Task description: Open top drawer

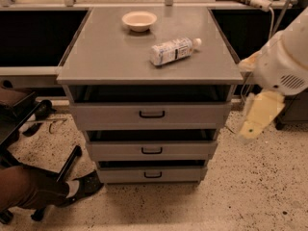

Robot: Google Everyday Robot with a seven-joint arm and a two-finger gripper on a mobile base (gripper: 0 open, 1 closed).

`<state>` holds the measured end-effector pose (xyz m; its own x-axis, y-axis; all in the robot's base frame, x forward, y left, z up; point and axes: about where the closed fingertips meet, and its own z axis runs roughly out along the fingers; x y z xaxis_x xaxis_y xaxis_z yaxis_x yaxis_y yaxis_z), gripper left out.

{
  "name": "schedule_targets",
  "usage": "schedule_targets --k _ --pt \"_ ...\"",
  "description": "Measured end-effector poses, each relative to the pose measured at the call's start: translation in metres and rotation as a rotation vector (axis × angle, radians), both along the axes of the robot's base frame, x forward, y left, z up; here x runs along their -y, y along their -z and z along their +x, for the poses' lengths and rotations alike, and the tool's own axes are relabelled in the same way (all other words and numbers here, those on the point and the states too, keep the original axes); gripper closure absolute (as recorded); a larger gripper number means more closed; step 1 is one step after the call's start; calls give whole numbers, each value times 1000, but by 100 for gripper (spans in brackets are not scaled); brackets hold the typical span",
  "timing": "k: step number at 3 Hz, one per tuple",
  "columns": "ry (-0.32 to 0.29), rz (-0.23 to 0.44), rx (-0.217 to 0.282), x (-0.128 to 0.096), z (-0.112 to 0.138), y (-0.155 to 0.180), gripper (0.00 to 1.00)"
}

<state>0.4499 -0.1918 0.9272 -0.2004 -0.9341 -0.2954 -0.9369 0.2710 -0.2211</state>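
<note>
**Pincer moves in beside the stack, top drawer not yet pulled**

In the camera view, the top drawer [192,115], the widest grey metal front with a small black loop handle [152,114], sits just under the grey bench [106,52] and above two narrower drawers. Our pale yellow pincer [257,117] hangs right of the stack, apart from it, and it is fully open. It is well above the handle, which we judge too high for a frontal approach. A cream round bowl [139,20] and a plastic bottle lying on its side [173,50] rest on the bench, out of the drawer's path.
</note>
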Motion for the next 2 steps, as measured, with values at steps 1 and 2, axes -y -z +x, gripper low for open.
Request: schedule_targets --k 1,2 --pt "-28 82 -13 -34 10 49 0" --pt "-28 82 -13 -34 10 49 0"
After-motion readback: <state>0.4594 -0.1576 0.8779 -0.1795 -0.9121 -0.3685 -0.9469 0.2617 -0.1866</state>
